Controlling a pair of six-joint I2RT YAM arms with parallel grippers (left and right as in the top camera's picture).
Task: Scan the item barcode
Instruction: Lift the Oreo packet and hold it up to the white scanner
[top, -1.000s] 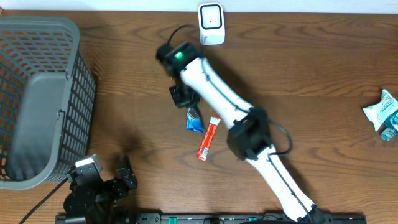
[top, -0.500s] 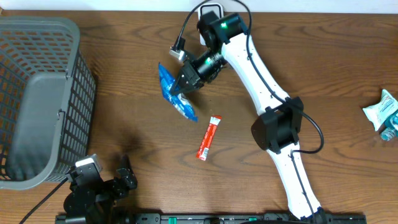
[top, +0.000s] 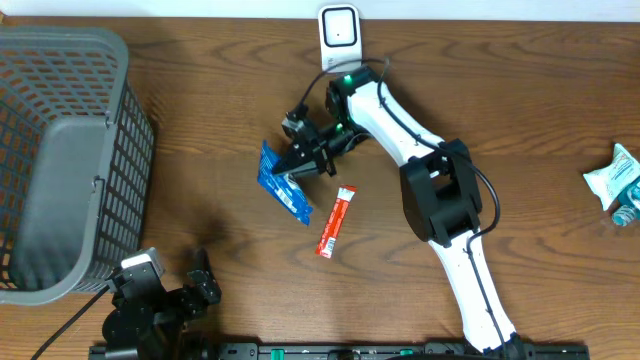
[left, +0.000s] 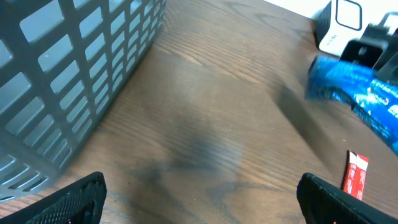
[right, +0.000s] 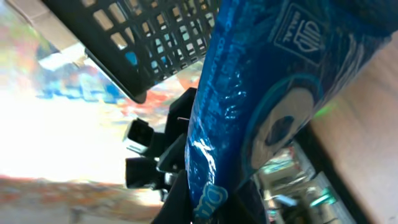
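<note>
One blue packet (top: 283, 178) hangs pinched in the closed right hand (top: 305, 155), over the table (top: 520, 100) near the white scanner (top: 340, 38). Best to turn its barcode side squarely toward the scanner window and hold it steady. Its print is unreadable here. The left hand (left: 200, 186) gapes wide, holding nothing.

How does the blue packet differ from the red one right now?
Colour: the blue packet is blue with pale print; the red packet is red with a white end. Shape: the blue packet is clearly wider; the red packet is a narrow stick. State: the blue packet is pinched in the right gripper; the red packet lies loose on the table, untouched. Both are flexible wrappers, in front of the white scanner.
</note>
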